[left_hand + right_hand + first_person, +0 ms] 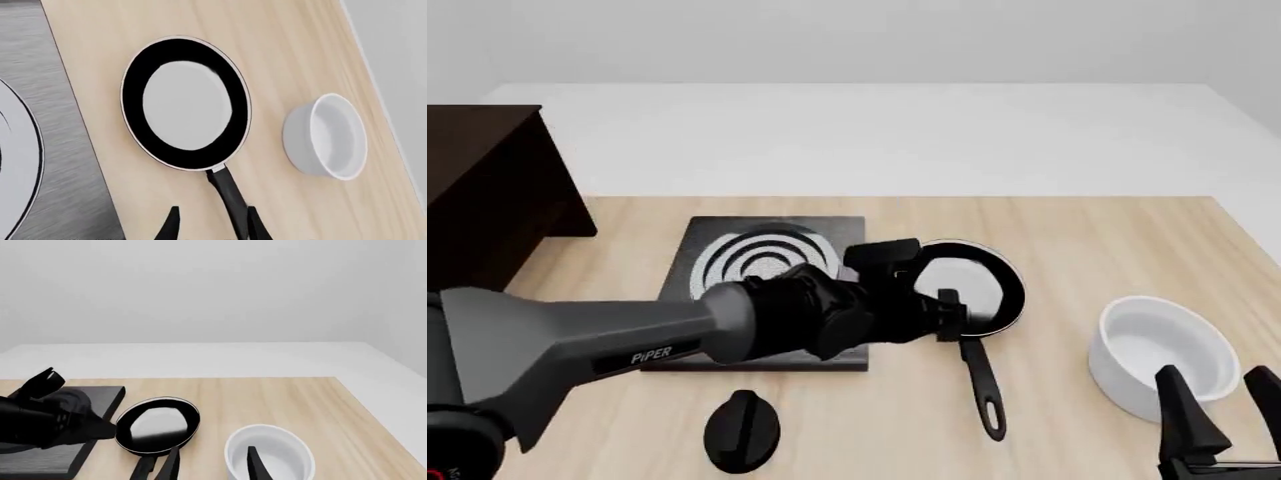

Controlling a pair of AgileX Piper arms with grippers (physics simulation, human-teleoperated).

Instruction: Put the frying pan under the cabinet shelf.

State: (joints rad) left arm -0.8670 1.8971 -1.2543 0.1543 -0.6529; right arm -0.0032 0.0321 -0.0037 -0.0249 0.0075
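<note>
Far left: the cabinet shelf (pixel 487 190) is sitting at the far-left edge of the table (pixel 1094 240), well apart from everything else. Only its dark top board and side are showing.

Moving right: the stove plate (pixel 714 262) is lying flat near the table's middle-left, and your left arm is crossing over its near half. A black knob (pixel 742 430) is sitting on the table just near of it.

Your left gripper (pixel 212 225) is hovering over the frying pan (pixel 972 285), right at the root of its handle (pixel 981 385). In the left wrist view you're looking straight down on the pan with both fingers (pixel 170 222) spread wide; the handle is running beside the right-hand finger, not centred in the gap. You're holding nothing. Contact with the handle: can't tell.

The pan is sitting flat on the table just right of the stove plate, handle pointing toward the near edge.

Further right: the white bowl (pixel 1161 350) is standing upright near the pan, not touching it.

Near right corner: your right gripper (pixel 1225 400) is hanging just near of the bowl, fingers spread wide and gripping nothing.
</note>
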